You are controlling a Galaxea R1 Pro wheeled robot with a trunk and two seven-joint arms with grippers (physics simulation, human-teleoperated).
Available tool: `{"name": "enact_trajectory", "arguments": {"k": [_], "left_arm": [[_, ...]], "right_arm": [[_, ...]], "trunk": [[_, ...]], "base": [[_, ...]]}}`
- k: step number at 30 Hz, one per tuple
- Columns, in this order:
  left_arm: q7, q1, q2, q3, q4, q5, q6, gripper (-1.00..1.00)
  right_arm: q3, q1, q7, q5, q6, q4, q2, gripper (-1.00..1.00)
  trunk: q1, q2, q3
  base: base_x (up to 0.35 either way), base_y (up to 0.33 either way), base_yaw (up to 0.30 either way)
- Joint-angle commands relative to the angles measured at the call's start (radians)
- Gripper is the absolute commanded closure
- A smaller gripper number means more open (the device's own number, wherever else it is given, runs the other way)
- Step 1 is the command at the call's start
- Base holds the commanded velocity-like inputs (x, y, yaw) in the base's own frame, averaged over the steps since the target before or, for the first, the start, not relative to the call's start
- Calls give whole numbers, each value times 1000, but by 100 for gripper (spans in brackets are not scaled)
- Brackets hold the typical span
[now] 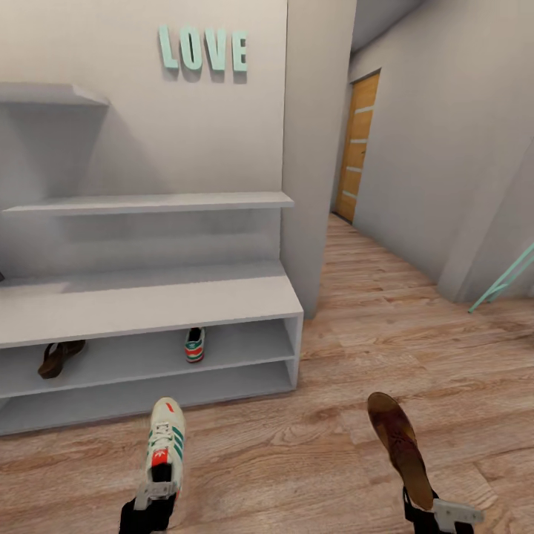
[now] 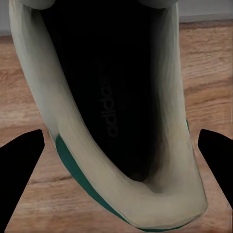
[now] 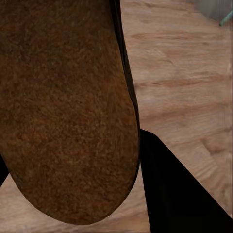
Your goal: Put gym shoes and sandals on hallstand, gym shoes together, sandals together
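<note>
While teal "LOVE" letters (image 1: 202, 49) hang above the grey hallstand (image 1: 148, 300), the left gripper (image 1: 153, 498) clamps a white gym shoe (image 1: 165, 445), its insole printed "adidas". The right gripper (image 1: 434, 512) pinches a brown, grainy-soled sandal (image 1: 400, 445); their mates, the shelved sneaker (image 1: 194, 345) and shelved sandal (image 1: 59, 357), sit well apart on the upper open shelf

Your head camera looks forward and down at the light grey hallstand (image 1: 148, 311). Each wrist camera sits very close over its shoe, sharing the wood-grain plank floor (image 1: 356, 445).

On the hallstand's (image 1: 148, 304) upper open shelf, one sandal (image 1: 59, 357) lies left of one gym shoe (image 1: 194, 345); before it, the second gym shoe (image 1: 165, 445) is left of the second sandal (image 1: 400, 447).
</note>
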Motion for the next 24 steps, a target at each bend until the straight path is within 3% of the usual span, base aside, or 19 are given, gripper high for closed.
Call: {"name": "enact_trajectory", "arguments": {"k": [1,2,10,13,15,17,19,21,24], "left_arm": [[-6,-15,-1,6,0,-2,22,100],[-7,-41,-2,5,-2,-2,65,100],[-15,-156,-13,3,-7,-3,235,100],[-47,-211,-14,2,-7,-4,339,100],[-69,-233,-14,2,-7,-4,383,100],[-119,-274,-15,1,-7,-4,462,100],[-151,-302,-16,0,-8,-5,508,100],[-165,-324,-21,-6,-9,-6,537,100],[-171,-345,-26,-21,-10,-6,556,100]], "right_arm": [[-12,-1,-1,-10,14,-5,-13,100],[-58,-1,1,-24,42,-15,-29,100],[-275,-1,103,-52,142,-64,-94,100],[-384,-1,164,-54,243,-75,-123,100],[-426,-1,184,-55,298,-83,-133,100],[-505,-1,212,-54,408,-110,-149,100],[-559,-1,221,-54,472,-128,-155,100],[-599,-1,227,-53,511,-139,-159,100],[-624,-1,231,-52,536,-145,-158,100]], "trunk": [[0,0,-1],[0,0,-1],[0,0,-1],[0,0,-1],[0,0,-1],[0,0,-1],[0,0,-1],[0,0,-1],[0,0,-1]], "base": [[0,0,0],[0,0,0],[0,0,0],[0,0,0],[0,0,0],[0,0,0],[0,0,0],[0,0,0],[0,0,0]]}}
